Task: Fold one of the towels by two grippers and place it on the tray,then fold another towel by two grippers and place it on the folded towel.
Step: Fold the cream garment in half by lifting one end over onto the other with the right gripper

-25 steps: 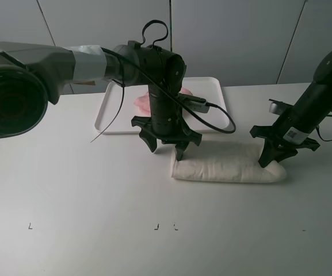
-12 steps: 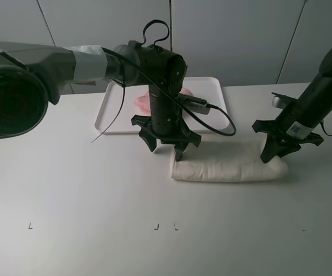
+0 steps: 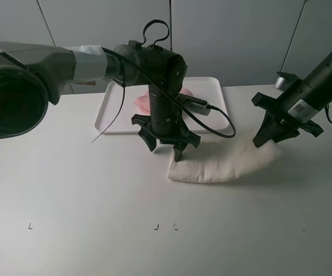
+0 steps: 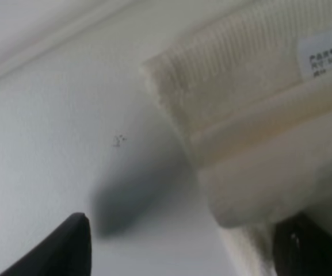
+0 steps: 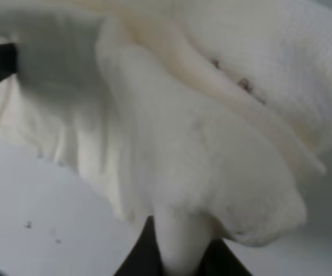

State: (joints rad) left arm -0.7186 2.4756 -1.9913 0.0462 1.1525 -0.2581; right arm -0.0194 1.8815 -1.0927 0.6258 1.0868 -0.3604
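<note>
The pink towel is lying on the white tray at the back of the tabletop, mostly hidden behind the left arm, so the first half of the task looks done and the work in hand is the second towel. The cream towel is resting on the tabletop just in front of the tray as a long folded band, and its right end is being held off the surface by the right gripper, whose jaws are clenched on a pinch of cloth; the right wrist view is showing the fabric bunching between the dark tips. The left gripper is pressing down at the band's left end with its jaws standing wide and released, one tip beside the corner and the other at the towel's edge, with nothing held. Judging from this, the fold across the length is under way on one side only. The next move is calling for the left jaws to stay open and pin the left end while the right gripper carries its end over to the left, end over end, before the bundle is taken to the tray and laid on the pink towel.
</note>
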